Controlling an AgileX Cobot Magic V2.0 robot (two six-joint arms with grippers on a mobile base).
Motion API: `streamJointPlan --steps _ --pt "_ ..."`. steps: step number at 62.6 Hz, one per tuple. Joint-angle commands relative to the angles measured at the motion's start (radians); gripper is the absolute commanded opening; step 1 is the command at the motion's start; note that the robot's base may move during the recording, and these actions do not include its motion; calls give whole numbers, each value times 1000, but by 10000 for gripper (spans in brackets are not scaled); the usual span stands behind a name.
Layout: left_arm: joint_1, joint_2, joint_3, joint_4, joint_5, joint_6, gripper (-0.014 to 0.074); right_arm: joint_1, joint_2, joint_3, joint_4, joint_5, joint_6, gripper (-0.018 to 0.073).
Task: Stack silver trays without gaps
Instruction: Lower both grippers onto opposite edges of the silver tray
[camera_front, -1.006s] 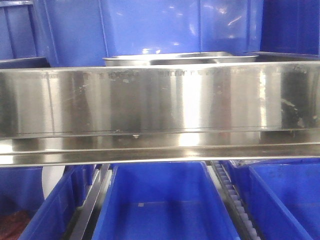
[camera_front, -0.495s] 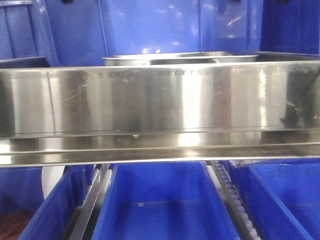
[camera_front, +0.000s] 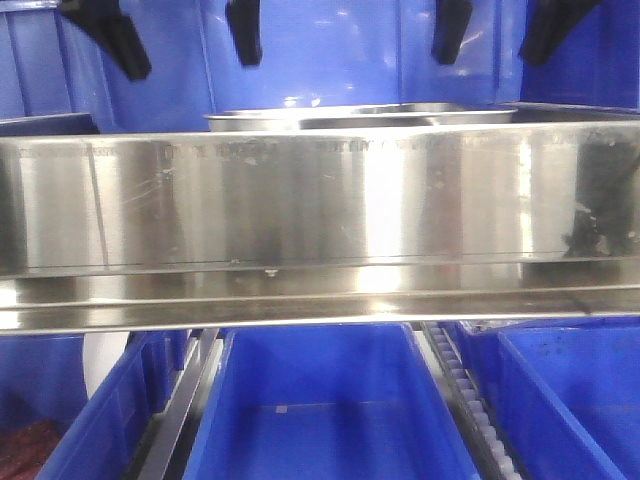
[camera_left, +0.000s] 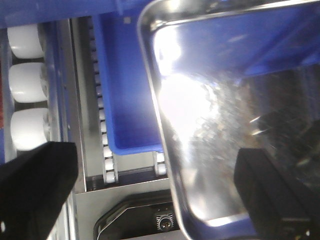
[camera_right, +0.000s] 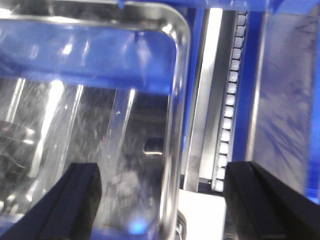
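Stainless-steel, round-cornered silver tray (camera_left: 210, 125) lies beneath spread left tool (camera_left: 155, 195) and right tool (camera_right: 170, 200).

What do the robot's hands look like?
The left gripper and right gripper each have two plain black fingers. From the front they look narrow and tapered. Up close they look like broad, flat, matte wedges.

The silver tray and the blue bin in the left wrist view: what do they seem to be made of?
The silver tray looks like polished stainless steel: mirror glare, blue reflections, fine scratches. The blue bin looks like plastic with a dull finish: even colour, rounded corner, no sharp reflections.
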Motion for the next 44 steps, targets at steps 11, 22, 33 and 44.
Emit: streamJointPlan --steps 11,22,33,44 --pt "1 1 -45 0 -54 -27 526 7 4 -36 -3 -74 1 587" --pt "1 22 -45 5 -55 -27 526 7 31 -36 -3 -88 1 587" --pt "1 42 -45 5 -60 -30 526 7 53 -36 -3 -87 1 587" --pt "1 66 -45 -3 -58 -33 526 7 63 -36 -3 -90 0 587"
